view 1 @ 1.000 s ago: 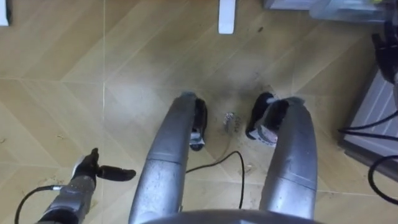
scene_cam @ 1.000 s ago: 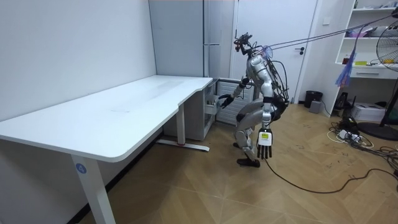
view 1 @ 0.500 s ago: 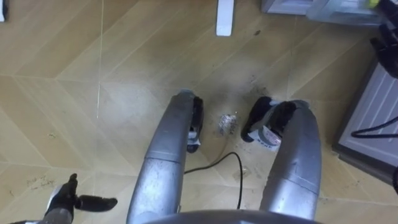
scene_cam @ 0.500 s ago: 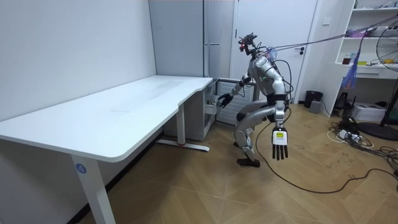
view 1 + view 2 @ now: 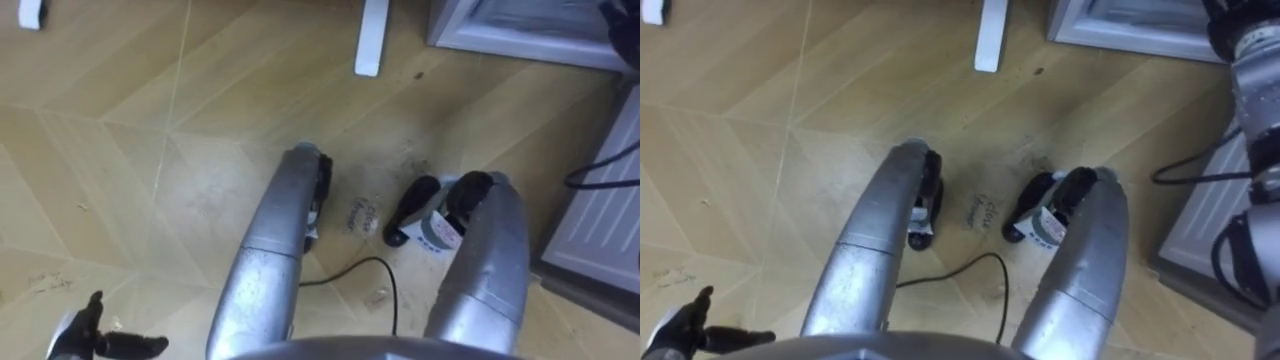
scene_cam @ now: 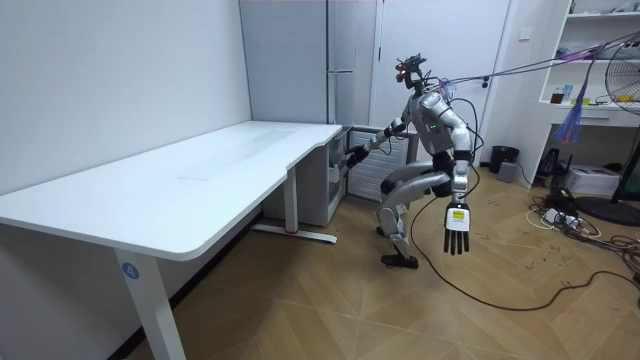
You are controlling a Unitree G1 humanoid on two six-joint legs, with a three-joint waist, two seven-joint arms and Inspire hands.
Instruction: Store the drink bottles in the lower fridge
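Robot's crouching on wood floor [image 5: 150,150] by desk's [image 6: 200,180] far corner, facing fridge [image 6: 300,60]; left hand [image 6: 456,228] hanging w/ fingers straight & spread; right hand [image 6: 352,153] reaching fridge-ward, fingers can't tell

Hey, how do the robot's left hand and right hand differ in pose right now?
The left hand hangs low beside the robot's leg, while the right hand is stretched forward at the lower part of the fridge. The left hand's fingers are straight and hold nothing; whether the right hand holds anything is too small to tell.
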